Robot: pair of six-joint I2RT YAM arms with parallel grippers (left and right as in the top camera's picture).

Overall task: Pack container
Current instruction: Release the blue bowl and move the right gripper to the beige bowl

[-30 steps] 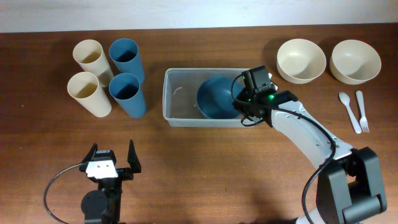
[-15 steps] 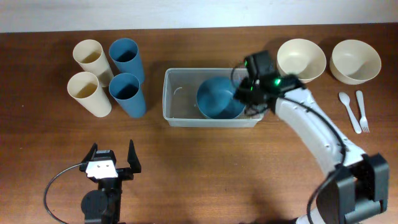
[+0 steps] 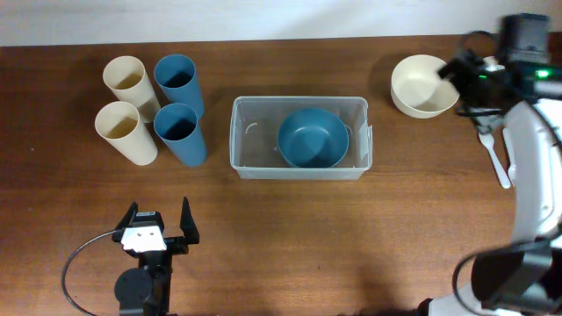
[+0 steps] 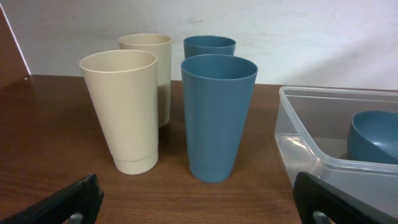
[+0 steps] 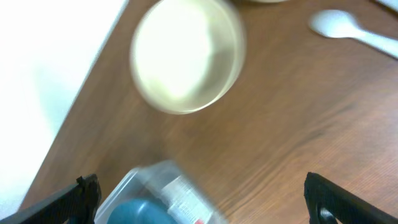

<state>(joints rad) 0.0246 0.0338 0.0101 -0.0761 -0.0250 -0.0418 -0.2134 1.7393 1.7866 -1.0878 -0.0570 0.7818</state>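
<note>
The clear container (image 3: 253, 132) stands at the table's middle with a blue bowl (image 3: 313, 138) inside it, toward its right end. My right gripper (image 3: 471, 86) hangs open and empty at the far right, just right of a cream bowl (image 3: 424, 85). In the right wrist view, that cream bowl (image 5: 186, 56) lies ahead, the container's corner (image 5: 155, 186) is blurred below, and the right gripper (image 5: 205, 199) holds nothing. My left gripper (image 3: 159, 219) rests open near the front left edge. From the left gripper (image 4: 199, 210), the container's rim (image 4: 298, 134) shows at the right.
Two cream cups (image 3: 126, 132) and two blue cups (image 3: 180, 132) stand upright left of the container; the left wrist view has the nearest blue cup (image 4: 217, 115) and cream cup (image 4: 124, 109) straight ahead. A white spoon (image 3: 494, 156) lies at the right edge, partly under my right arm.
My right gripper opened, left the blue bowl in the container, and swung up and right past the first cream bowl, covering the second. The left arm has not moved.
</note>
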